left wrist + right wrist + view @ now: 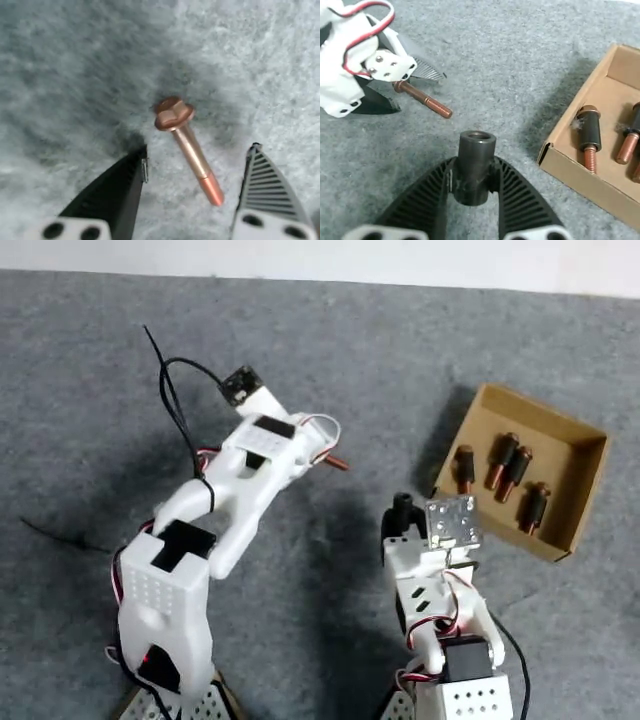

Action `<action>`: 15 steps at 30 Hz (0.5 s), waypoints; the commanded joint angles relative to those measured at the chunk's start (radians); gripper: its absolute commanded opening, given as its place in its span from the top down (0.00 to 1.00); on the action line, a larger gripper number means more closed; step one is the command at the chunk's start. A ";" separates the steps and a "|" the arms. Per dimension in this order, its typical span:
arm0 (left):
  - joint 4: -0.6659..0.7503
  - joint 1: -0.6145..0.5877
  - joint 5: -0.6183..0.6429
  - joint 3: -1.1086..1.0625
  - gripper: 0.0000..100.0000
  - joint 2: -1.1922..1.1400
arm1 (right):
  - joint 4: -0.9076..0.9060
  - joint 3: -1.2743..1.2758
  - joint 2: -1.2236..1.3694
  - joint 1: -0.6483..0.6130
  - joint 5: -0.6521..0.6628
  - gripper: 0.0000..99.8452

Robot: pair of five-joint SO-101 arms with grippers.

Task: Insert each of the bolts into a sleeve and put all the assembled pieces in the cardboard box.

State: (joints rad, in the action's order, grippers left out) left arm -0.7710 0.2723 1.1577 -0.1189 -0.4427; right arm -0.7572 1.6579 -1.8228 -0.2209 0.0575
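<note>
Four assembled pieces lie in the cardboard box at the right of the high view, beside the right arm. In the left wrist view, the left gripper has its jaws wide apart around a copper bolt on the grey mat, seemingly touching neither. In the right wrist view, the right gripper is clamped on a black sleeve, open end toward the camera. It is probably best to pinch the bolt near its head, leaving the threaded end free for the sleeve.
</note>
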 commanded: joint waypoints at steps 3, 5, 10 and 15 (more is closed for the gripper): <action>-0.034 -0.016 0.006 0.030 0.74 0.005 | -0.004 -0.002 -0.013 0.008 0.012 1.00; -0.034 -0.021 0.003 0.031 0.82 0.005 | -0.005 -0.002 -0.013 0.010 0.012 1.00; -0.031 -0.022 0.000 0.035 0.97 0.004 | -0.030 -0.004 -0.013 0.010 0.012 1.00; -0.029 -0.022 -0.034 0.031 0.98 0.004 | -0.030 -0.004 -0.013 0.010 0.014 1.00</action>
State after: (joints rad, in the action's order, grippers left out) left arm -0.7910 0.2723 1.1561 -0.1066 -0.4427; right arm -0.7833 1.6579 -1.8228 -0.2209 0.0575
